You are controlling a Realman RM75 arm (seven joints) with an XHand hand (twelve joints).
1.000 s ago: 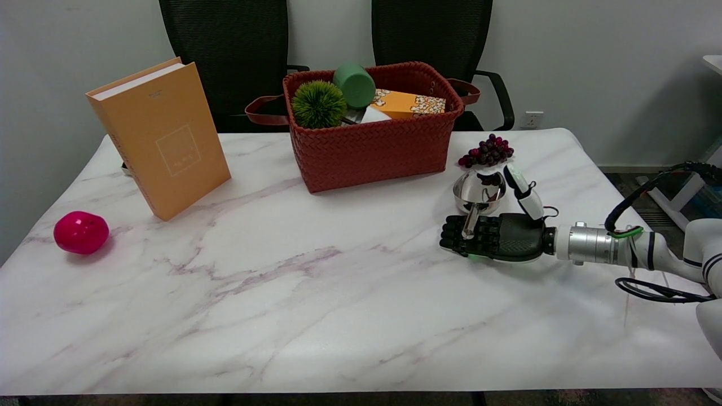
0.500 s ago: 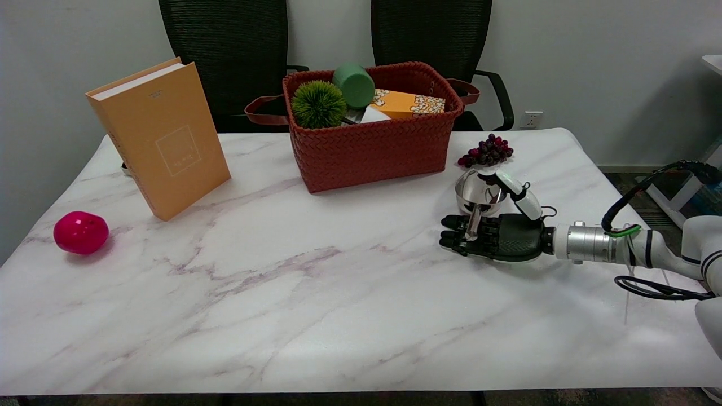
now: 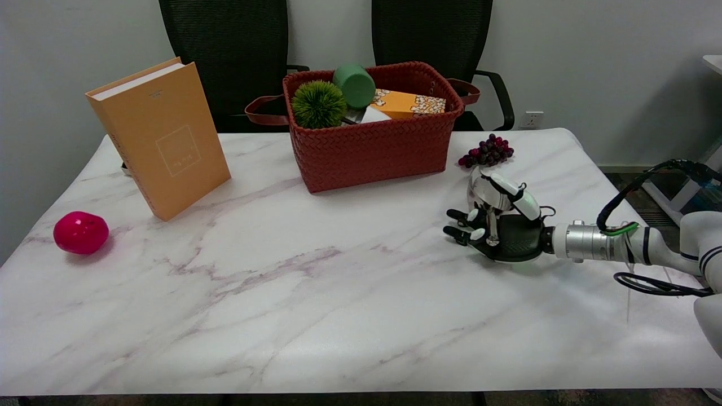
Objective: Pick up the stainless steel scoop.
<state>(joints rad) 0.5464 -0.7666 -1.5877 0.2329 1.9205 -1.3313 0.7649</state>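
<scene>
The stainless steel scoop (image 3: 480, 193) is at the right of the marble table, just in front of a bunch of purple grapes (image 3: 486, 151). Its shiny bowl is tipped up on edge and its handle runs down into my right hand (image 3: 502, 234). The hand lies palm up under the handle, with the fingers (image 3: 465, 224) curling in and the thumb pressed over the bowl's near side. Most of the handle is in view across the palm. I cannot tell whether the scoop still touches the table.
A red woven basket (image 3: 372, 149) holding a green spiky ball, a green cup and an orange box stands at the back centre. An orange book (image 3: 161, 138) stands at the back left, a pink ball (image 3: 80, 232) lies at the far left. Two black chairs stand behind the table.
The flat open fingers have curled up around the handle and the thumb has swung down onto the bowl. The scoop's bowl has tipped from lying open to standing on edge.
</scene>
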